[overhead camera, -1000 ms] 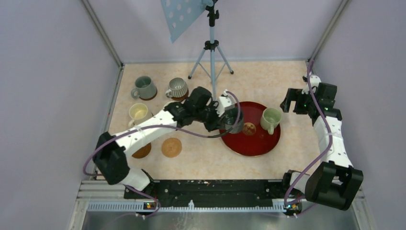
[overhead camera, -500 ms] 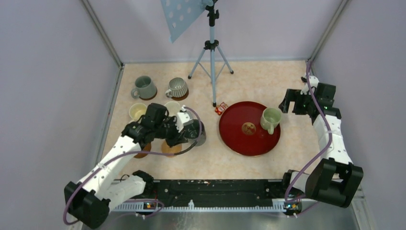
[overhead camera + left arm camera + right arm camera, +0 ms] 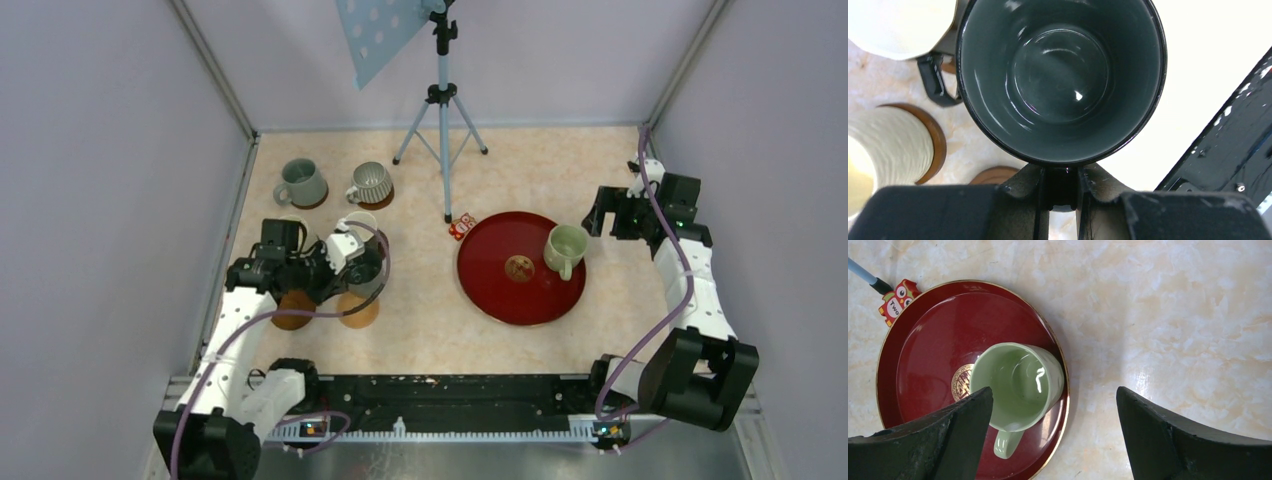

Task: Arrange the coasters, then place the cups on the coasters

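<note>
Left pincer (image 3: 1060,177): clenched on the handle of the dark teal mug (image 3: 1060,75), one finger on each side. The mug is upright, mouth up, handle between the fingers. Its base is clear of the table (image 3: 430,320).

Around it, at the left of the table: a lighter bare coaster (image 3: 358,314) lies just in front of the held mug, partly covered by it from above. A darker bare coaster (image 3: 293,318) lies beside that one. The white mug (image 3: 360,221) stands just behind the held mug. The cream mug (image 3: 883,150) sits on its own coaster (image 3: 935,142). Further back, the grey-green mug (image 3: 302,183) and the ribbed grey mug (image 3: 371,182) each stand on a dark coaster.

Right pincer (image 3: 1052,392): released, jaws spread wide, gripping nothing. It hangs above the pale green mug (image 3: 1015,382), which stands upright on the right part of the red tray (image 3: 933,340), well apart from the coasters.

Also present: an owl tag (image 3: 896,301) at the tray's far left edge, and a tripod (image 3: 443,100) behind it.
</note>
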`<state>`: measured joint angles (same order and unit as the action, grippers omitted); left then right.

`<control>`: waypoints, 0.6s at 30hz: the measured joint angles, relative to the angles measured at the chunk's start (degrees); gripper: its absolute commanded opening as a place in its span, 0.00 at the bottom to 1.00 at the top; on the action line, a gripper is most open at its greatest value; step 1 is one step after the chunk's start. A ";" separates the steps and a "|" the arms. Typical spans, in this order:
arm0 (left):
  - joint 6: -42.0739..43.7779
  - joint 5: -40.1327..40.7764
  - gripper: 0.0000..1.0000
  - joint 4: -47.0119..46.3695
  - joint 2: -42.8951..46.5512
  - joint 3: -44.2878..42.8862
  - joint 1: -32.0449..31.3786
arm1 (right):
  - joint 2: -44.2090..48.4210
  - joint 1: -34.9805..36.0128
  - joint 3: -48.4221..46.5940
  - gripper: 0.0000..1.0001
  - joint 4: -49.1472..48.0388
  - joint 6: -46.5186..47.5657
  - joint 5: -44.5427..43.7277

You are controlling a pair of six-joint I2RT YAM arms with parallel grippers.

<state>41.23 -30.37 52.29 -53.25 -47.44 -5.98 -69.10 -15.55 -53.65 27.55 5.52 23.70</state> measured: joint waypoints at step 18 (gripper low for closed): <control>31.93 -5.73 0.00 15.47 -7.45 -2.23 38.82 | -0.02 0.00 0.00 0.91 0.13 0.92 0.35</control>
<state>73.17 -36.10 67.77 -60.71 -49.67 32.84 -69.12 -15.55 -53.65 27.68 6.44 24.05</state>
